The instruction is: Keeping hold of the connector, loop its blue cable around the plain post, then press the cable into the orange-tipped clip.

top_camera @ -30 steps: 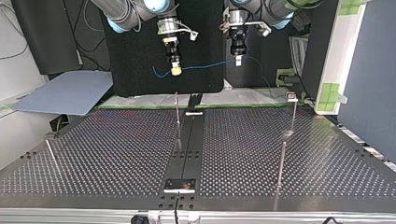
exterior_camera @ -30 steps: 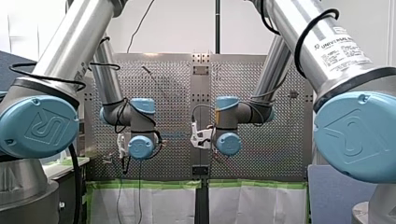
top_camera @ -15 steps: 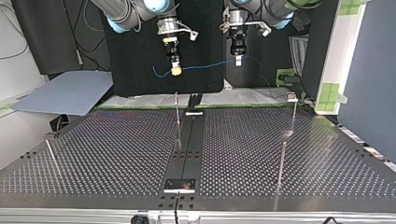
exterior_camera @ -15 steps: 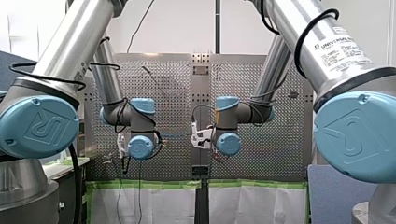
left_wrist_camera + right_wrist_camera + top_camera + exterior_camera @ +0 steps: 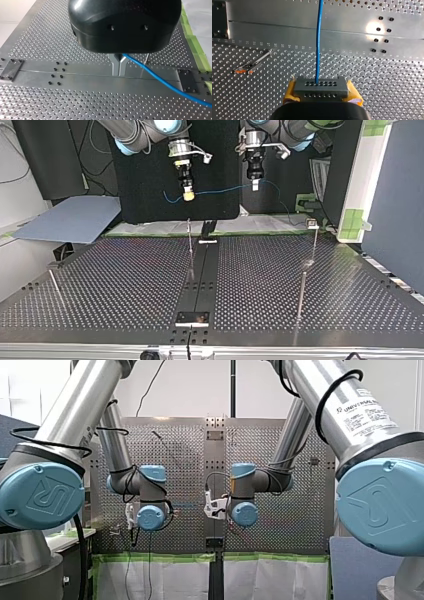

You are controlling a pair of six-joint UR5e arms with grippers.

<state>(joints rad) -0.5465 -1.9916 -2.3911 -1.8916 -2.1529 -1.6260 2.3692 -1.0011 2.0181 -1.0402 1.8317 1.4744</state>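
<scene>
Connector point(image 5: 321, 87) sits clamped between my right arm's yellow-padded fingers point(image 5: 289, 93).

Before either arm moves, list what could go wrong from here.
The blue cable runs with little slack between my right tool, which grips the connector, and my left tool; pulling apart may strain it. Several thin posts stand on the table; the cable could catch the wrong one.

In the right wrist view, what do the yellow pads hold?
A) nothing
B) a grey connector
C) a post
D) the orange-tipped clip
B: the grey connector sits clamped between the right gripper's yellow pads, with the blue cable running out of it.
</scene>
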